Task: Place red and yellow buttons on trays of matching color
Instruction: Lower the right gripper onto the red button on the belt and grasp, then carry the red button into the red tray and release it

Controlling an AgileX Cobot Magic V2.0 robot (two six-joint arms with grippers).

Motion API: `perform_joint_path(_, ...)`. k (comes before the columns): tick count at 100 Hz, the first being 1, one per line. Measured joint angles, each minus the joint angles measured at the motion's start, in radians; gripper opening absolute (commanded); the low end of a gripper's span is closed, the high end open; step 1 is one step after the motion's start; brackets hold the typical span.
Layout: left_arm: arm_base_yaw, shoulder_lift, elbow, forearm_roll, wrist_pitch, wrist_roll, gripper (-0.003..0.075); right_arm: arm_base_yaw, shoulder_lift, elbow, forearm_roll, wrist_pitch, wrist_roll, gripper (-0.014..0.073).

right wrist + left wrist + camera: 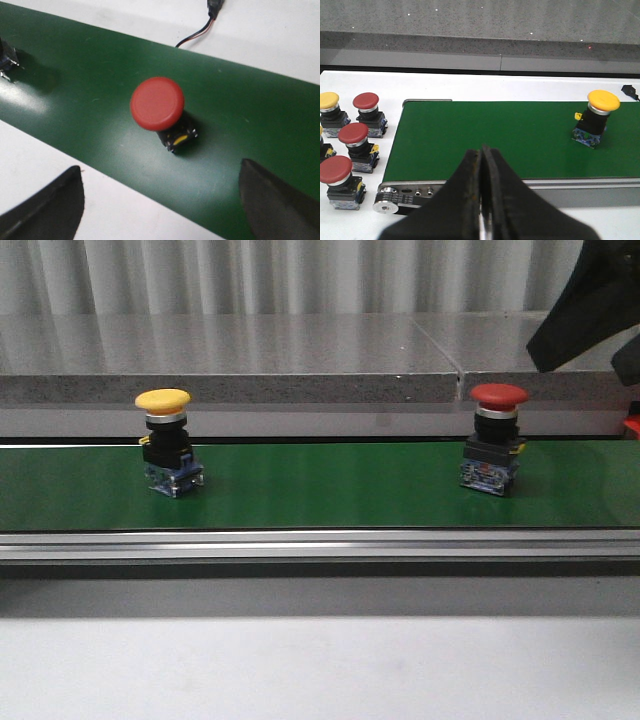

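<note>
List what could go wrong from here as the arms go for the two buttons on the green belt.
1. The red button is top-heavy, a wide cap on a narrow base; the open right gripper could tip it when closing.
2. The left gripper is shut and must open before taking the yellow button.
3. Only the edge of a red tray is in view, so placement could go wrong.

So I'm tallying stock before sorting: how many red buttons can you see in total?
4. One red button stands on the green belt. Three more sit off the belt's end in the left wrist view. Others may lie outside the frame.
</note>
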Motion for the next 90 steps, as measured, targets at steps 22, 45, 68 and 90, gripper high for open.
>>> perform_joint_path(22, 0.0, 0.0, 0.0, 0.0, 0.0, 0.0, -0.0021, 0.0, 0.104, -0.055, 0.004, -0.008, -0.08, 0.0624)
perform_joint_path(45, 0.0, 0.0, 0.0, 0.0, 0.0, 0.0, -0.0021, 0.002, 0.202, -0.066, 0.004, -0.082, -0.125, 0.0624)
perform_joint_path(68, 0.0, 0.0, 0.0, 0.0, 0.0, 0.0, -0.0021, 0.002, 0.269, -0.077, 0.006, -0.143, -0.156, 0.0499)
perform_joint_path(90, 0.0, 0.0, 0.0, 0.0, 0.0, 0.0, -0.0021, 0.002, 0.28, -0.077, 0.012, -0.158, -0.16, 0.0212)
